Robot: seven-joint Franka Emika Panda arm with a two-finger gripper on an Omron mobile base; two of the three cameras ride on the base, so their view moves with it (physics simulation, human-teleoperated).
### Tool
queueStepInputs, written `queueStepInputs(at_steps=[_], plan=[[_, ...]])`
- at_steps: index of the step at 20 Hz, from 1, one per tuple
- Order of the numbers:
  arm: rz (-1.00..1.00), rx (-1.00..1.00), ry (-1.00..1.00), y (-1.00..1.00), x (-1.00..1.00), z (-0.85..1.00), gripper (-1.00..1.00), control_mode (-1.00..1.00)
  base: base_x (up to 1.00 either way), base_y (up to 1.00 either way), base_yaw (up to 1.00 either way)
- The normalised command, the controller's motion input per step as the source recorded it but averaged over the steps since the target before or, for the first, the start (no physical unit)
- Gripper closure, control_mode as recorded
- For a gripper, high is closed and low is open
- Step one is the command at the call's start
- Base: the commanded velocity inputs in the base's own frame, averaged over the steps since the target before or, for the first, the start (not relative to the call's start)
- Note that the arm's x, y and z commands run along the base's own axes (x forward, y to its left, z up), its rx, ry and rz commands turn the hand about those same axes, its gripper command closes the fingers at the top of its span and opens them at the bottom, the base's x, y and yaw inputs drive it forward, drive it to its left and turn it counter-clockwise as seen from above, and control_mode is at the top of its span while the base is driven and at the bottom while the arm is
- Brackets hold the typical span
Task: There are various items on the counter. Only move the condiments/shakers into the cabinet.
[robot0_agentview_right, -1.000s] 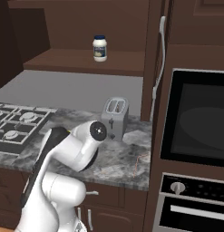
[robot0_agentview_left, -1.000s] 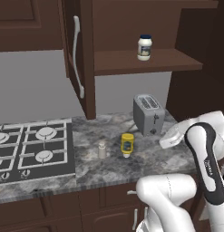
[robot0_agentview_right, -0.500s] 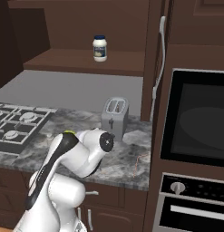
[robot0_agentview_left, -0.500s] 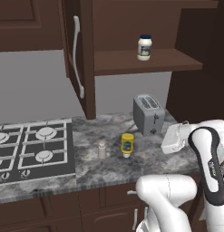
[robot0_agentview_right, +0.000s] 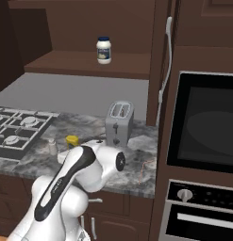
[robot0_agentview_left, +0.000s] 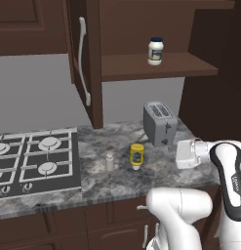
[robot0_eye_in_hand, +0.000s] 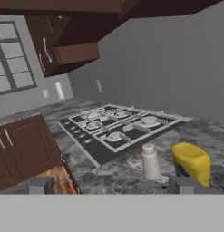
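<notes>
— Moved since before? Arm lowered toward the counter (robot0_agentview_left: 117, 180); white jar (robot0_agentview_left: 155, 51) unmoved on the cabinet (robot0_agentview_left: 156, 68) shelf.
— And now?
— Yellow squeeze bottle (robot0_agentview_left: 137, 156) and grey shaker (robot0_agentview_left: 110, 161) side by side, apart, left of the toaster (robot0_agentview_left: 159, 123), right of the stovetop (robot0_agentview_left: 34, 161).
— Gripper (robot0_eye_in_hand: 111, 185)?
— Released, holding nothing, near the bottle.

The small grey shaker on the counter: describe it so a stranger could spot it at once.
Find the speckled counter between the black stovetop and the toaster. Just right of the stovetop stands the small pale grey shaker, apart from the yellow bottle beside it. It is the shortest and palest thing there.
</notes>
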Motion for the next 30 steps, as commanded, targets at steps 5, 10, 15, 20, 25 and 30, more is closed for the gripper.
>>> queueStepInputs(at_steps=[5, 10, 15, 20, 25, 30], plan=[[0.13, 0.10, 0.01, 0.04, 0.00, -0.16, -1.00, -1.00, 0.00, 0.00, 0.00], [0.04, -0.03, 0.00, 0.01, 0.10, -0.08, -1.00, -1.00, 0.00, 0.00, 0.00], [0.04, -0.03, 0.00, 0.09, 0.29, -0.08, -1.00, -1.00, 0.00, 0.00, 0.00], [0.06, -0.01, 0.00, 0.13, 0.33, -0.11, -1.00, -1.00, 0.00, 0.00, 0.00], [0.05, 0.00, 0.02, 0.11, 0.39, -0.19, -1.00, -1.00, 0.00, 0.00, 0.00], [0.06, 0.00, 0.02, 0.00, 0.25, -0.16, -1.00, -1.00, 0.00, 0.00, 0.00]])
